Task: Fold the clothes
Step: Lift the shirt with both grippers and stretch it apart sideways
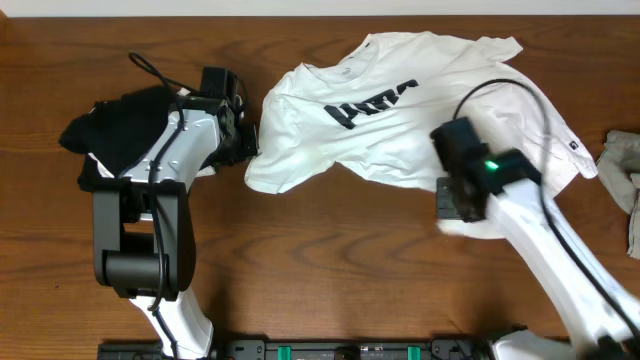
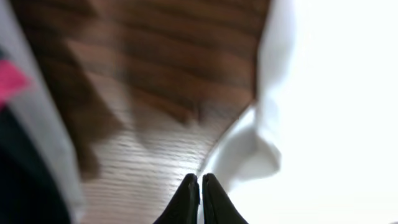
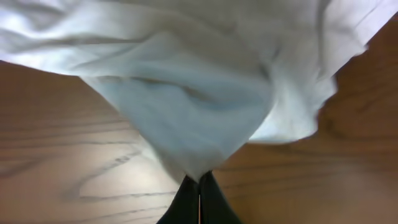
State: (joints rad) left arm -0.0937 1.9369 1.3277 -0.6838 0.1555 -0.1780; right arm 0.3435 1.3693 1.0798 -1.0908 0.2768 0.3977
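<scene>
Overhead: large white short-sleeved cotton T-shirt (image 1: 400, 120), black block lettering up, rumpled on brown wooden table (image 1: 330, 260), centre-right. Left gripper (image 1: 248, 135) at its left edge, right gripper (image 1: 452, 205) at near hem. Black garments (image 1: 125, 125) under left arm. Small grey-beige cloth (image 1: 625, 170) far right, apart.

Left wrist: jaws just opening, sliver of white edge beyond them.

Right wrist: jaws clamped on peak of fabric, cloth tenting from tips.

Handling, judged: light, limp, no stiffness — will sag, drag. Thin pinch may slip. Best hold at hem/shoulder corners, both sides evenly.
</scene>
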